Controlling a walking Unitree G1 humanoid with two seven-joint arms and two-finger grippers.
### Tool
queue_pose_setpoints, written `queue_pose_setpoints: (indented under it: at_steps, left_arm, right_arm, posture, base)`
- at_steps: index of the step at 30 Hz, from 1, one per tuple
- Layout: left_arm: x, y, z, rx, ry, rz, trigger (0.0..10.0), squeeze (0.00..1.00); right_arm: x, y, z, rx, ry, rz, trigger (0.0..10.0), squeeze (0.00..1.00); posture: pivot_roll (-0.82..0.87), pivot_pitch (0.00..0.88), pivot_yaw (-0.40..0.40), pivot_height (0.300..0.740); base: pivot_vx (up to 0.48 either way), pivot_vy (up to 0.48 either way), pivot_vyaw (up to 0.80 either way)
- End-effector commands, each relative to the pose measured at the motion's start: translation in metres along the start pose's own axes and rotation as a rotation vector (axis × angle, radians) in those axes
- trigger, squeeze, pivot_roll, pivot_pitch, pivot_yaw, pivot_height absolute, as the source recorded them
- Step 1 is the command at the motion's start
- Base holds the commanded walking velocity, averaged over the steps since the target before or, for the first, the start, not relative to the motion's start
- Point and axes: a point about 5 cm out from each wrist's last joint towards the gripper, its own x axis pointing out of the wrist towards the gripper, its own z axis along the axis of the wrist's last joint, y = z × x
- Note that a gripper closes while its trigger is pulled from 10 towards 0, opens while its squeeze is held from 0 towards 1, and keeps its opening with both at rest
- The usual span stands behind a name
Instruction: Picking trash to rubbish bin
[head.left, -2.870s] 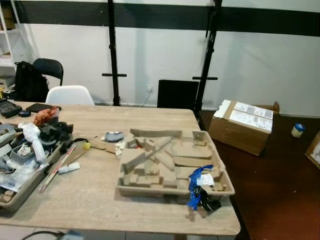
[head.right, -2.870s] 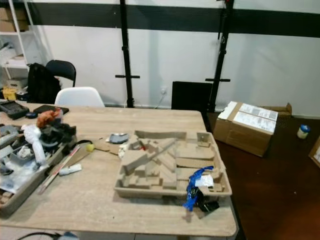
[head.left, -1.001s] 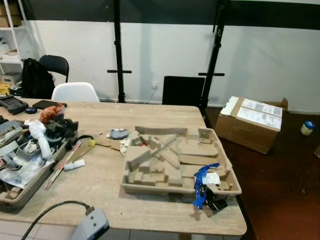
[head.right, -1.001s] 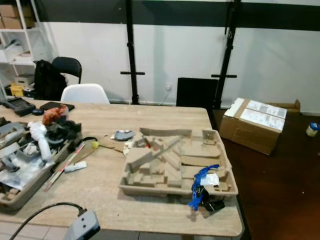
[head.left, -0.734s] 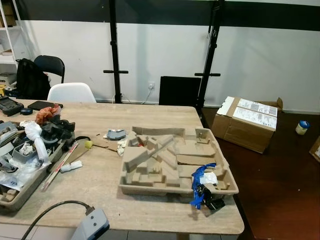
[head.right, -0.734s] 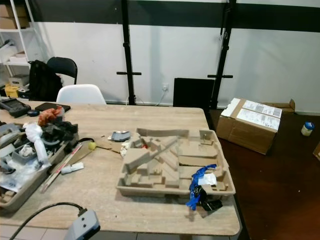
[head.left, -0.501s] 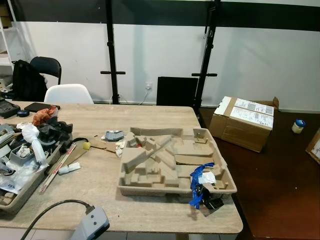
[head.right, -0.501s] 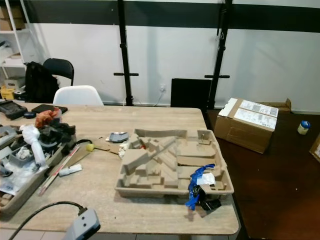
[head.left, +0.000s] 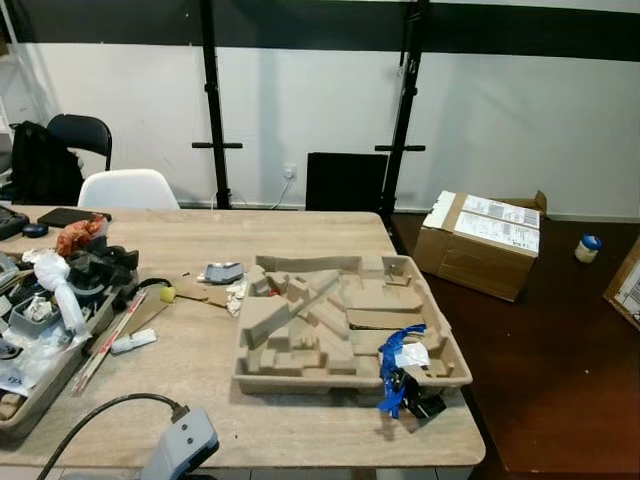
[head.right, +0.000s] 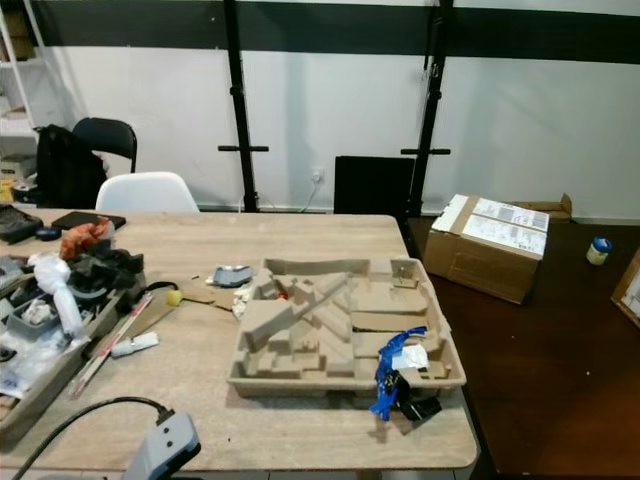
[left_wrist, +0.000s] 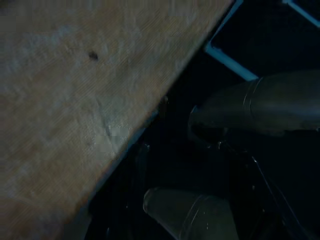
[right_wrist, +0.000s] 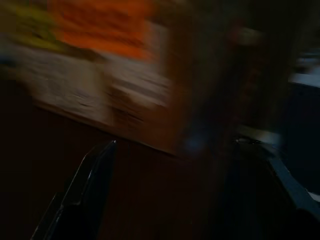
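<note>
On the bench (head.left: 300, 235) ahead, I judge the blue wrapper (head.left: 398, 362) my first target; both pincers hang spread and empty, so next I reach.

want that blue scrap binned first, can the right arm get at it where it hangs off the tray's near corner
Probably yes. The blue scrap hangs at the cardboard tray's near right corner, by the table edge, with nothing in front of it. The right pincer is already raised above the height of the table top.
</note>
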Motion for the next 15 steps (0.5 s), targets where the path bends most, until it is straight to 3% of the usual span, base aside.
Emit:
queue_pose_setpoints:
  at_steps: [1, 2, 3, 9, 11, 15]
  left_arm:
    - [-0.004, 0.001, 0.003, 0.005, -0.006, 0.011, 10.0, 0.0]
    - [-0.005, 0.001, 0.004, 0.005, -0.013, 0.012, 10.0, 0.0]
    - [-0.006, 0.003, 0.012, 0.018, -0.041, 0.02, 10.0, 0.0]
    - [-0.01, 0.005, 0.023, 0.033, -0.087, 0.028, 10.0, 0.0]
    - [-0.016, 0.006, 0.046, 0.046, -0.204, 0.025, 10.0, 0.0]
    - [-0.023, 0.004, 0.069, 0.057, -0.324, -0.004, 10.0, 0.0]
  right_arm:
    - [-0.002, 0.005, -0.002, 0.018, 0.001, 0.043, 10.0, 0.0]
    - [-0.002, 0.01, -0.001, 0.028, -0.001, 0.074, 10.0, 0.0]
    - [-0.002, 0.029, 0.001, 0.062, 0.005, 0.181, 10.0, 0.0]
    - [-0.004, 0.047, 0.004, 0.087, 0.003, 0.284, 10.0, 0.0]
    - [-0.007, 0.061, 0.005, 0.108, 0.005, 0.365, 10.0, 0.0]
    - [-0.009, 0.07, 0.006, 0.126, -0.001, 0.433, 10.0, 0.0]
  posture:
    - [0.09, 0.0, -0.034, 0.74]
    - [0.09, 0.0, -0.034, 0.74]
    - [0.09, 0.0, -0.034, 0.74]
    - [0.1, 0.0, -0.038, 0.74]
    - [0.11, 0.0, -0.041, 0.74]
    - [0.11, 0.0, -0.039, 0.74]
  base:
    - [0.0, 0.0, 0.0]
    - [0.0, 0.0, 0.0]
    - [0.0, 0.0, 0.0]
    - [0.0, 0.0, 0.0]
    - [0.0, 0.0, 0.0]
    - [0.0, 0.0, 0.0]
